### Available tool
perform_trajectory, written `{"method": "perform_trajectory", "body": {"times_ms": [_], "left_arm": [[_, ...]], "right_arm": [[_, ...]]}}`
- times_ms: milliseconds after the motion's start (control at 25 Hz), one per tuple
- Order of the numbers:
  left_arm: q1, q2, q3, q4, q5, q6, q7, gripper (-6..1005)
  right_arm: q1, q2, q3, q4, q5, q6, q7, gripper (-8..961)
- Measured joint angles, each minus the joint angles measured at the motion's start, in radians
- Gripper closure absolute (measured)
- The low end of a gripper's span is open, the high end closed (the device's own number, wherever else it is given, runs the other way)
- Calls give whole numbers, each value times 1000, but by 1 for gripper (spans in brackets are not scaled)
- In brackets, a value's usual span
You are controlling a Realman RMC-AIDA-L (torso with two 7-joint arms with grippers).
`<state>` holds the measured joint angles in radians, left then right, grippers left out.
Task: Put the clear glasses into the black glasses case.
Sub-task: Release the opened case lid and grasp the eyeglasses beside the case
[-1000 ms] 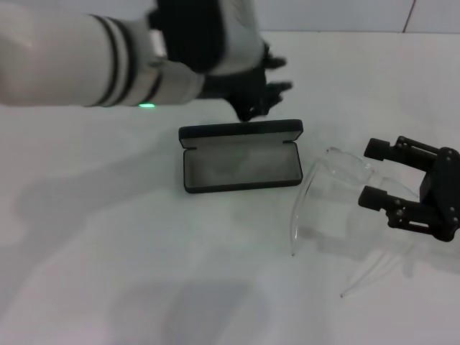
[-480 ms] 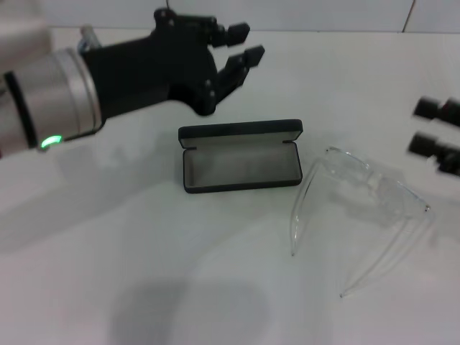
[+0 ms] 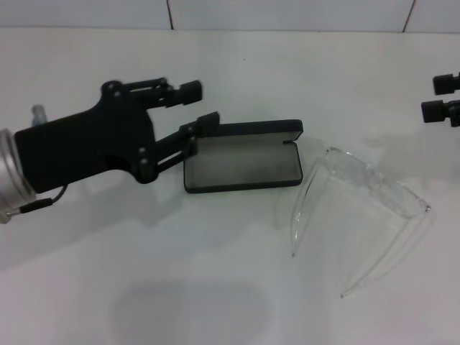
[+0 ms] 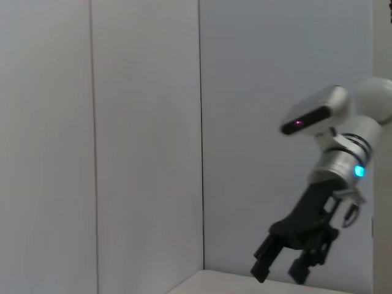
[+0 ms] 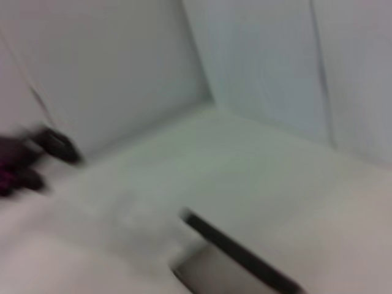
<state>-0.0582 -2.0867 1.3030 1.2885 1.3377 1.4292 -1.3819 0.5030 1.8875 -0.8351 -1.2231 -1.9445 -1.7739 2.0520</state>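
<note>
Left gripper [image 3: 195, 106], fingers half parted and holding nothing, hovers by our open case [image 3: 242, 156]; the glasses [image 3: 363, 215] lie beside it; right gripper [image 3: 440, 97], also parted, at the edge.

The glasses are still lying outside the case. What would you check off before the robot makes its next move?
1. Black glasses case open, lining showing: ok.
2. Clear glasses in the case: not ok; they lie on the table beside it.
3. Left gripper open, holding nothing: ok.
4. Left gripper clear of the case: not ok; it hangs over the case's end.
5. Right gripper near the glasses: not ok; it sits at the view's edge.
6. Right gripper open: ok.
</note>
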Motion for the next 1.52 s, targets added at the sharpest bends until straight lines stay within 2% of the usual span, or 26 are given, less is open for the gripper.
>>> {"method": "perform_trajectory", "body": {"times_ms": [120, 240, 280, 440, 560, 760, 840, 1000, 1240, 1520], "left_arm": [[-1, 0, -29, -53, -3, 35, 6, 606], [-1, 0, -36, -89, -3, 49, 24, 586], [-1, 0, -36, -100, 0, 55, 41, 541], [-7, -2, -35, -163, -4, 98, 138, 360], [-22, 0, -37, -213, -12, 130, 168, 370], [-55, 2, -45, -288, -7, 155, 194, 381], [-62, 2, -45, -307, -7, 156, 210, 383], [-68, 1, -45, -314, -7, 156, 226, 388], [-76, 0, -45, -332, -7, 152, 245, 396], [-99, -1, -45, -358, -7, 149, 262, 405]], "right_arm": [[98, -13, -5, -77, -179, -47, 136, 231], [204, -17, -6, -97, -309, -126, 211, 232], [234, -15, -7, -97, -347, -145, 223, 232], [339, 17, -41, -78, -528, -190, 246, 233], [386, 50, -99, -50, -624, -178, 249, 234], [427, 121, -170, 5, -761, -135, 253, 236], [432, 134, -214, 31, -793, -102, 269, 236], [432, 134, -276, 106, -797, -27, 332, 237], [445, 135, -280, 230, -780, 64, 372, 239], [453, 138, -282, 307, -759, 147, 383, 241]]}}
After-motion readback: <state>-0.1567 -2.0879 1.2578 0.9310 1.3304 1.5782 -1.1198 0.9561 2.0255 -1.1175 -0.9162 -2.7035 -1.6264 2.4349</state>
